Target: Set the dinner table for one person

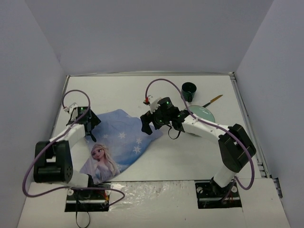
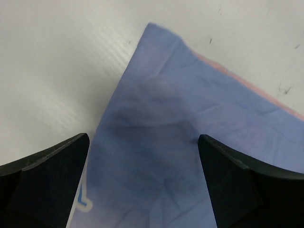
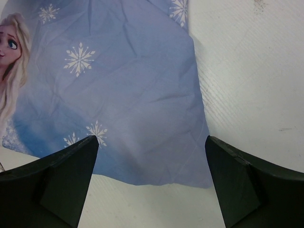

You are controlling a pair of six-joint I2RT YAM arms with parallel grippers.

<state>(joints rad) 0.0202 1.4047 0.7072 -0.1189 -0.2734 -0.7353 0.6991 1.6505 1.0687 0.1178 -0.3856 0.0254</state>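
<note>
The white dinner table [image 1: 190, 156] fills the top view. A blue snowflake placemat [image 1: 118, 140] with a cartoon girl lies on it left of centre, skewed and creased. My left gripper [image 1: 89, 128] is open above the mat's left corner; the left wrist view shows blue cloth [image 2: 156, 142] between my spread fingers [image 2: 52, 175]. My right gripper [image 1: 151, 124] is open above the mat's right corner; the right wrist view shows the mat's edge [image 3: 142, 118] between my fingers [image 3: 247, 180]. Neither holds anything.
A dark green cup [image 1: 188, 89] stands at the back. A pale green plate [image 1: 202, 114] lies behind the right arm, with a brown-handled utensil [image 1: 212, 100] beside it. The table's metal rim [image 1: 240, 104] runs along the right.
</note>
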